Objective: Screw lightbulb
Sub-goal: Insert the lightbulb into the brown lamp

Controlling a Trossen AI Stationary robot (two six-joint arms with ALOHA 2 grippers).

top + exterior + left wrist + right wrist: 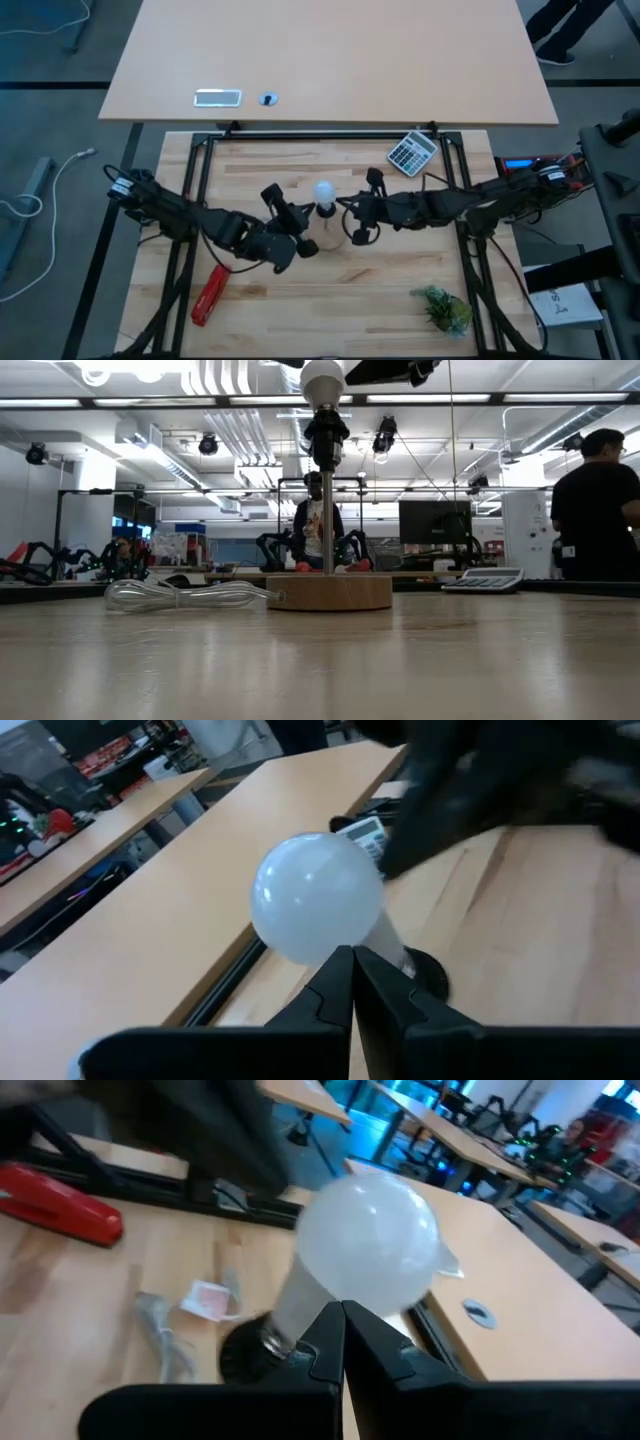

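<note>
The white lightbulb (323, 190) sits upright in the black socket (326, 432) on top of a thin pole. The pole rises from the round wooden disc (328, 592) in the middle of the table. My left gripper (306, 214) comes at the lightbulb (316, 896) from the near left. Its fingers are shut, and their tips stand just under the globe, by the bulb's neck. My right gripper (343, 206) comes from the right, also shut, with its tips in front of the neck of the lightbulb (368, 1245). My left gripper has its shut fingertips (340, 970) right against the outline of the bulb's neck (385, 942), slanting slightly down from the near left; I cannot tell whether they touch it. My right gripper has its shut fingertips (335, 1325) before the bulb's neck (295, 1305), coming from the right; I cannot tell whether they touch.
A red stapler (210, 295) lies near left. A clear bundled cord (190, 595) lies beside the disc, and a green tuft (443, 308) lies near right. A calculator (412, 152) lies at the far right. A tan table (330, 60) stands beyond, and a person (600, 510) is in the room behind.
</note>
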